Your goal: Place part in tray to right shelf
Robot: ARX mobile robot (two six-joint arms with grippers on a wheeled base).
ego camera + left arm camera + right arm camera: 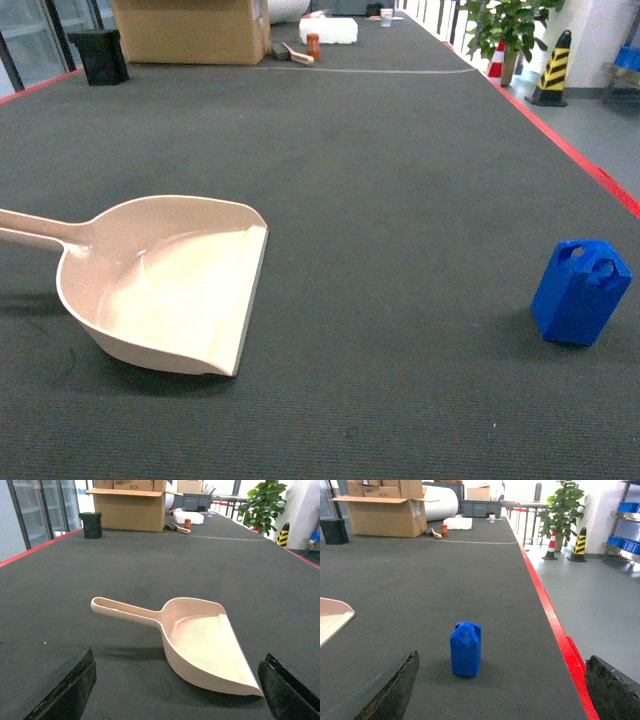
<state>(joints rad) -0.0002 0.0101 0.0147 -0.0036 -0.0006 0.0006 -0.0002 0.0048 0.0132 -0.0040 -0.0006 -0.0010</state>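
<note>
While both arms are hanging back at the near side of the table (400,130), nothing in the task is being touched: the blue part (581,292) is standing upright on the dark mat, bevelled end up, well apart from the beige tray (170,285), which is lying flat with its open lip (252,300) facing toward the part and its handle (35,228) running off to the left. That layout looks deliberate — the lip is turned to receive the part, and the handle is pointing to the side where the left arm is working. The left gripper (177,690) is spreading wide, its two dark fingers (65,690) showing only at the bottom corners of its wrist view with the tray lying ahead between them; the right gripper (500,692) is likewise gaping wide, framing the part from behind without touching it. By my judgement the first step, picking up the part, is not yet begun. Room is generous between part and tray, with bare mat all the way across. The tighter side is the right: the part is sitting near the red table edge (555,625), beyond which the floor is dropping away, so a clumsy nudge could be pushing it over. The cardboard box (190,30) and other clutter are lying far off at the back. The steel shelf is clearly showing at the upper right of the right wrist view.
</note>
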